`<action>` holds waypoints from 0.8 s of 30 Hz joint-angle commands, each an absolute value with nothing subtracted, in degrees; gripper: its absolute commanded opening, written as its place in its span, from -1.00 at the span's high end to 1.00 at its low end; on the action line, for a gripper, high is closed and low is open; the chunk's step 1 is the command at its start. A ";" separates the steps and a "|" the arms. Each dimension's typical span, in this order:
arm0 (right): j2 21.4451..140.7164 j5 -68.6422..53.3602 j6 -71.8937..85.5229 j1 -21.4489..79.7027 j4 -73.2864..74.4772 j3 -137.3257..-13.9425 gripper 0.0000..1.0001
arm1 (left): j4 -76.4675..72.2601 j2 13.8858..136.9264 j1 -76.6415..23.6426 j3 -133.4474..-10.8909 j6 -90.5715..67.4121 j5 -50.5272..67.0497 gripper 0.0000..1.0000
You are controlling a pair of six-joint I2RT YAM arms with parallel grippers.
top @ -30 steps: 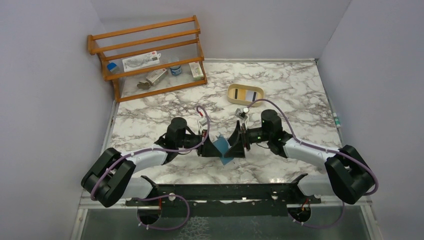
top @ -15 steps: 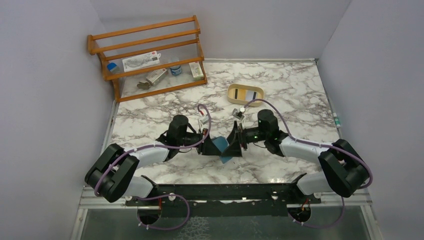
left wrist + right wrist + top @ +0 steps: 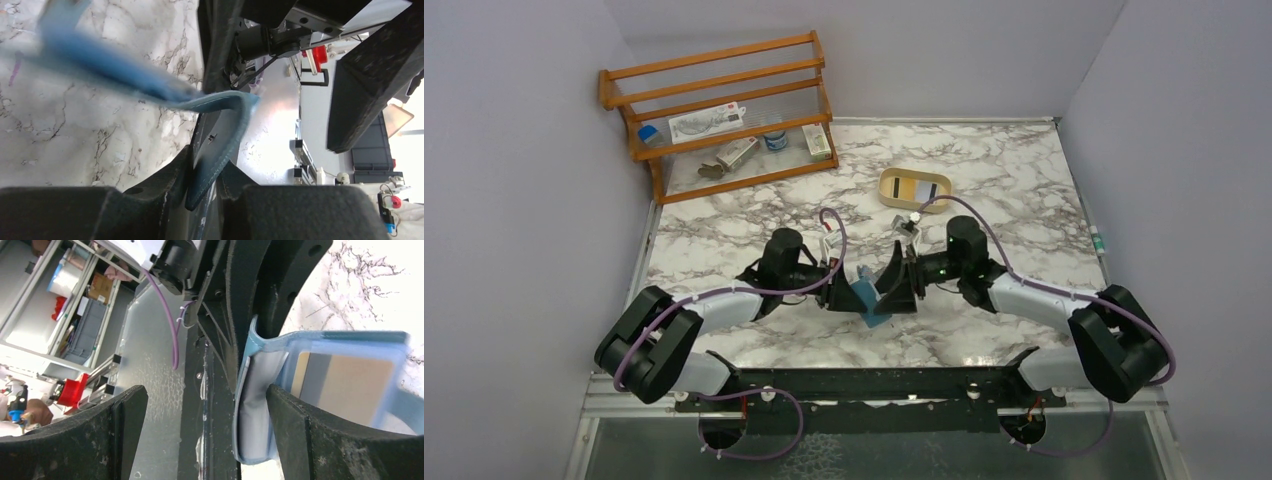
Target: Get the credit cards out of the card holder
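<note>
Left gripper [image 3: 205,177]: jaws nearly together, pinching one flap of the single card holder [image 3: 222,125], which stands open on edge between the two grippers. Right gripper [image 3: 207,405]: jaws wide apart, straddling the holder's folded edge without clamping it. One credit card [image 3: 345,385] is visible, tucked in the holder's clear pocket just outside that gripper's span.

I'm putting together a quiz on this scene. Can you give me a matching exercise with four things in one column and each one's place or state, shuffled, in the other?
Things:
1. card holder
2. tan tray
3. wooden rack
4. right gripper

Place or state:
A. far left corner of the table
B. fingers wide open
C. near middle of the table
D. far middle of the table

Pairs: 1-C, 2-D, 3-A, 4-B
</note>
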State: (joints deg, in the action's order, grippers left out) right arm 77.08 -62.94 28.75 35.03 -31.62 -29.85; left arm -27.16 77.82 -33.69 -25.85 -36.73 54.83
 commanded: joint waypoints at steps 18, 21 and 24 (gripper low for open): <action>77.38 -71.83 25.64 33.82 -25.10 -31.09 -0.85 | -21.36 74.42 -31.79 -32.48 -33.27 49.48 1.00; 78.32 -69.04 23.16 35.06 -21.61 -31.92 -0.85 | -21.19 74.56 -31.60 -33.70 -34.29 50.51 1.00; 79.60 -68.31 23.39 36.01 -22.36 -31.72 -0.85 | -21.19 74.32 -31.47 -34.77 -34.71 50.73 1.00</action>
